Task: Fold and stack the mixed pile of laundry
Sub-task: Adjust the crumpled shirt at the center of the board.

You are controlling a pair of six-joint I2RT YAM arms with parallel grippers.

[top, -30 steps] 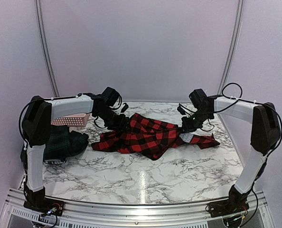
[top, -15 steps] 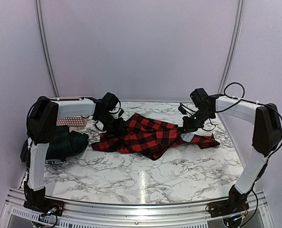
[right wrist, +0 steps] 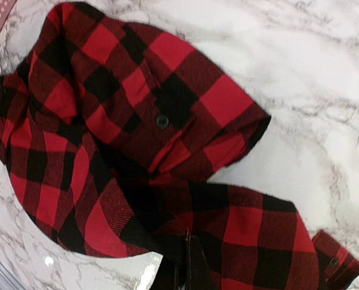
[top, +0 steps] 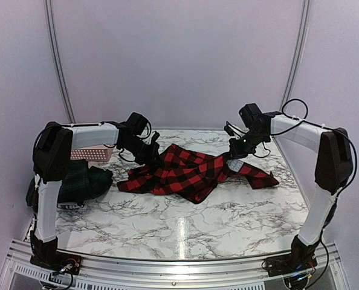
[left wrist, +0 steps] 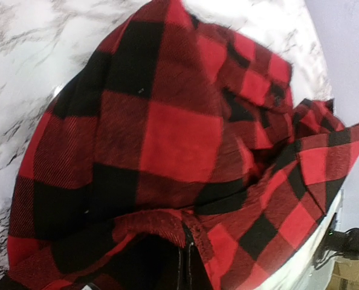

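The red-and-black checked shirt (top: 188, 172) lies spread and crumpled across the back middle of the marble table (top: 185, 229). My left gripper (top: 153, 154) is at its left end, shut on a fold of the hem (left wrist: 185, 241); checked cloth (left wrist: 179, 133) fills the left wrist view. At the shirt's right end, my right gripper (top: 233, 153) is shut on a pinch of the fabric (right wrist: 187, 234) and holds that part slightly raised. In the right wrist view, a buttoned part of the shirt (right wrist: 161, 121) lies beyond it. A dark green plaid garment (top: 80, 181) is bundled at the far left.
A pink lattice basket (top: 90, 154) sits at the back left, behind the green bundle and partly hidden by my left arm. The booth's walls close in the table at the back and both sides. Bare marble runs along the front.
My left gripper has closed on the shirt's left end. My right gripper has lifted its end a little up and back, and the pale patch there is still visible.
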